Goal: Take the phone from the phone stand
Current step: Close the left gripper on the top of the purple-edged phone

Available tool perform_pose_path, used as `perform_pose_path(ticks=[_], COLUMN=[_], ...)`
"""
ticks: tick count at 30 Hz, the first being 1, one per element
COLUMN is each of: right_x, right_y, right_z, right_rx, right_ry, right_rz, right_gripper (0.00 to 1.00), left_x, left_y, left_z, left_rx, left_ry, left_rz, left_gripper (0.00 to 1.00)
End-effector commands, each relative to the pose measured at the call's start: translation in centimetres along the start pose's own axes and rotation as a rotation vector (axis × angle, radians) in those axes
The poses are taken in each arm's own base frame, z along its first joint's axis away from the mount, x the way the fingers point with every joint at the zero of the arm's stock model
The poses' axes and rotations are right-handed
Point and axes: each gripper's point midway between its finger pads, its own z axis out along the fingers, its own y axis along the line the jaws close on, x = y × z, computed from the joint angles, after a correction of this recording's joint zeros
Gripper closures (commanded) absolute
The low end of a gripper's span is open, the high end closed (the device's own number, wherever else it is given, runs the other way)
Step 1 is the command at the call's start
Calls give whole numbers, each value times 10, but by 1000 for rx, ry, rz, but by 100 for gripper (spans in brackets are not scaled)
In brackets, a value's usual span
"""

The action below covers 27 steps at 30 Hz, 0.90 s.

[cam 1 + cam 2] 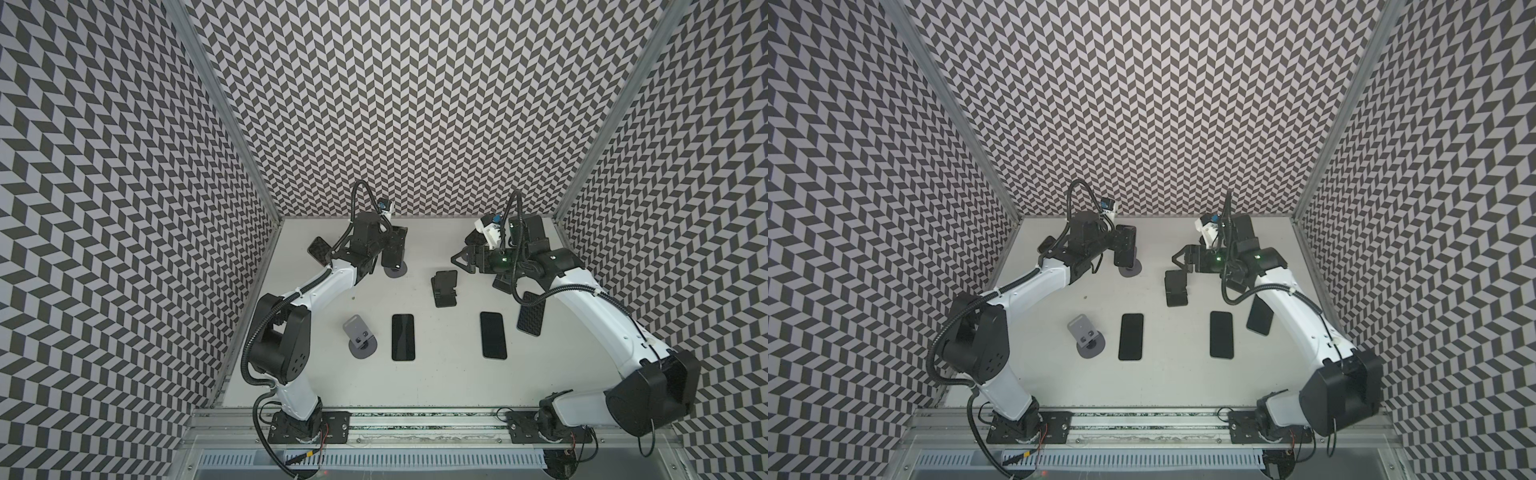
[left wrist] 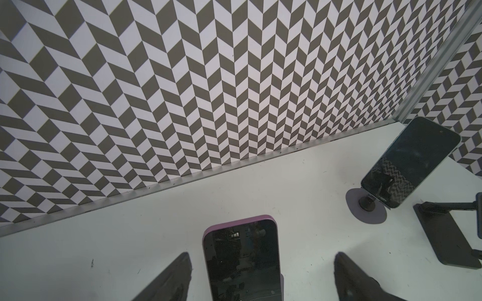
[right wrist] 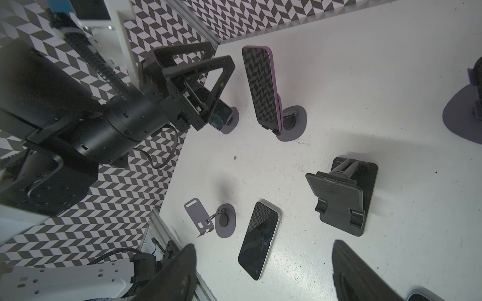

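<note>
Far left | phone point(image 2: 242, 263) leans on its stand point(image 3: 294, 122) | left gripper point(image 2: 262, 254) spread wide either side of it, touching nothing | I'd centre, pinch the side edges, lift straight off without tipping the stand

Purple-edged phone point(image 3: 260, 86) leans on round grey stand point(image 3: 294, 121).

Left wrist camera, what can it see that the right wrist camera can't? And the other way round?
Only the left wrist view shows the screen of a silver-edged phone propped on a round-based stand near the wall corner, beside a flat black base.
Only the right wrist view shows an empty grey stand, an empty black stand and a phone lying flat on the table.
Both show the purple-edged phone leaning on a grey-footed stand, and the zigzag wall.
</note>
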Motion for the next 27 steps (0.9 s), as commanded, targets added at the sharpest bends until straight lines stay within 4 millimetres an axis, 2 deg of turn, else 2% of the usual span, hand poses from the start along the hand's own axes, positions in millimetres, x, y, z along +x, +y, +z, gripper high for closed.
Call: perform_pose_path(ticks=[1,15,27], right_x=[-11,-11,-8], right_y=[7,7,5], right_z=[4,10,13], right_rx=[-6,-9,-3], right_ry=[-20,4,22], right_rz=[-50,-46,-53], right_gripper=[21,20,19], left_x=[-13,5,10], left_y=[-3,0,7], left_z=[8,28,39], left_rx=[12,-15,-54], left_ry=[-31,10,34], left_rz=[-6,11,25], left_gripper=[14,11,8])
